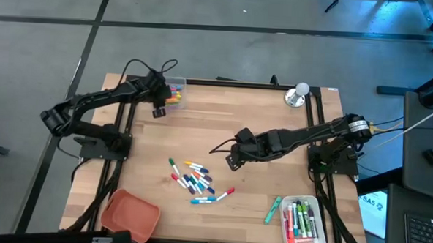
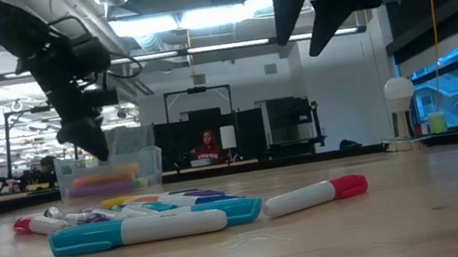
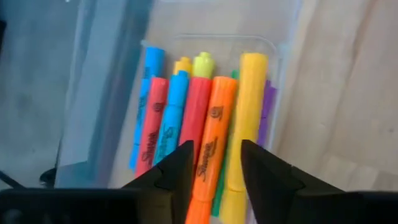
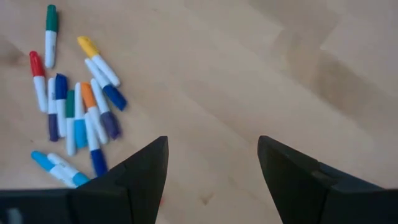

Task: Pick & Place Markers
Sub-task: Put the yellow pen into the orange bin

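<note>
Several loose markers [image 1: 195, 181] lie flat in a cluster on the wooden table near its front middle; they also show in the low view [image 2: 160, 218] and the right wrist view [image 4: 78, 112]. My right gripper [image 1: 233, 160] [image 4: 213, 155] hangs open and empty, above the table to the right of the cluster and a little farther back. My left gripper [image 1: 159, 108] [image 3: 214, 162] is open with a narrow gap, empty, and hovers over a clear bin [image 1: 175, 92] of highlighters [image 3: 205, 118] at the far left corner.
A second clear bin [image 1: 303, 222] with markers sits at the near right corner, and a lone green marker [image 1: 273, 209] lies just left of it. An orange tray [image 1: 130, 215] is at the near left. A white bulb on a silver base [image 1: 298, 94] stands at the far right.
</note>
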### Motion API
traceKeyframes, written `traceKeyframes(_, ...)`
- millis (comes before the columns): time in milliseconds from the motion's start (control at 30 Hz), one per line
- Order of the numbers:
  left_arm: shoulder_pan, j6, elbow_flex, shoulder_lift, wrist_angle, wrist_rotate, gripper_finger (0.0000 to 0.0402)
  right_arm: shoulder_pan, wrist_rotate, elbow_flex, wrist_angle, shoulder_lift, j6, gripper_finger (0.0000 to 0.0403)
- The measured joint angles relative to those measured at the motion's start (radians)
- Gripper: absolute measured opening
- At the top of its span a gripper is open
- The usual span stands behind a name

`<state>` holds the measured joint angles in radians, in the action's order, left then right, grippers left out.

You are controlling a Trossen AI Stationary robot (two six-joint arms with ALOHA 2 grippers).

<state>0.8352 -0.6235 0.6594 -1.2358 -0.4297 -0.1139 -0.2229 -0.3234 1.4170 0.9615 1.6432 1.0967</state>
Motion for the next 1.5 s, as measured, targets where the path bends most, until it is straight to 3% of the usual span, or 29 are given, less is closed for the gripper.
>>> traceKeyframes(100,-0.027,0.0,0.002,0.001,-0.006,0.009,0.0156,-0.009,-0.056,0.0,-0.002,0.009,-0.079,0.0247)
traceKeyframes(200,-0.086,0.024,0.048,0.022,-0.088,0.063,0.0178,-0.013,-0.029,0.0,-0.001,0.024,-0.11,0.0247)
traceKeyframes(367,-0.259,0.358,0.133,0.053,-0.158,0.328,0.0185,-0.03,-0.037,0.0,-0.009,0.06,-0.101,0.0247)
traceKeyframes(433,-0.354,0.404,0.133,0.057,-0.149,0.403,0.0184,-0.032,-0.072,0.0,-0.017,0.075,-0.098,0.0247)
traceKeyframes(633,-0.652,0.439,0.082,0.05,-0.1,0.332,0.0189,-0.031,-0.158,0.0,-0.059,0.099,-0.05,0.0247)
traceKeyframes(833,-0.841,0.581,0.001,0.05,0.05,0.15,0.0189,-0.031,-0.181,0.0,-0.102,0.099,-0.058,0.0247)
traceKeyframes(1067,-0.919,0.71,-0.081,-0.005,0.208,0.104,0.0189,-0.033,-0.181,0.0,-0.126,0.099,-0.058,0.0247)
traceKeyframes(1500,-0.973,0.681,-0.085,-0.236,0.379,0.07,0.0188,-0.071,-0.155,0.0,-0.151,0.099,-0.024,0.0247)
